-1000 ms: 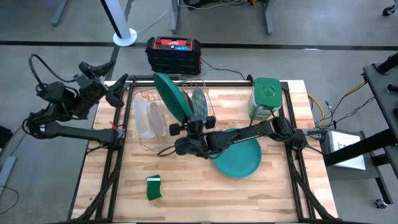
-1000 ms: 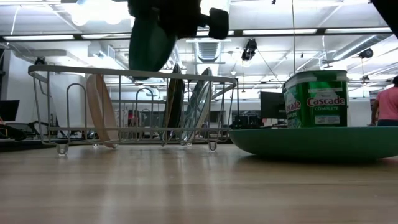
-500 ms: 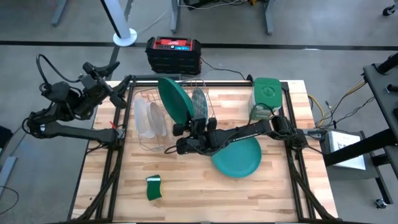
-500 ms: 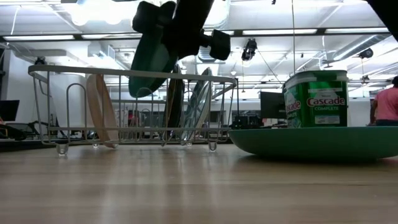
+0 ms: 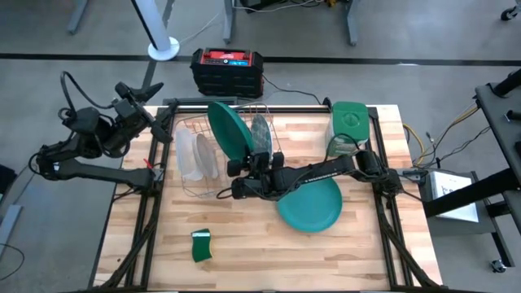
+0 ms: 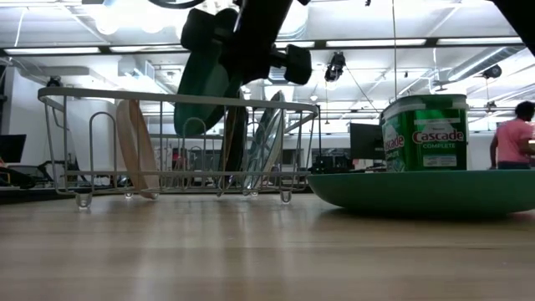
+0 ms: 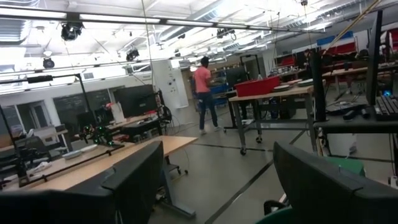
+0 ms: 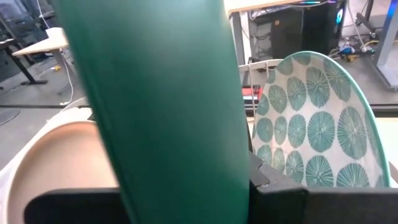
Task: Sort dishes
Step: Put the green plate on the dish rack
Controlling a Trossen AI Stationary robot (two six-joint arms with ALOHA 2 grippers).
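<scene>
Your workspace is a pale wooden butcher-block table (image 5: 244,244) inside a black frame, on a grey workshop floor, with a black-and-red case (image 5: 227,70) on the floor beyond the far edge. A wire dish rack (image 5: 189,159) stands on the far-left part of the table. Your right gripper (image 5: 244,167) reaches in over the rack's near side and is clamped narrowly on the rim of a round dark green plate (image 5: 228,130); the plate stands tilted on edge, its lower rim down among the rack's wires in the low view (image 6: 201,88). In the right wrist view that plate (image 8: 168,112) fills the middle, with the dark fingers (image 8: 273,199) pressed to it. Just beside it in the rack stands a grey-green glassy plate with a round fan pattern (image 5: 260,134), upright. Toward the rack's left end, two whitish-clear plates (image 5: 195,156) stand on edge. A round teal plate (image 5: 313,207) lies flat on the table right of the rack, partly under the right arm. A green square-lidded detergent tub (image 5: 350,126) sits at the far-right corner, and a small green sponge (image 5: 201,244) lies near the front edge. Your left gripper (image 5: 155,122) waits off the table's far-left corner with its fingers (image 7: 134,180) spread wide, holding nothing. A person in a pink top (image 7: 204,93) stands in the room behind.
</scene>
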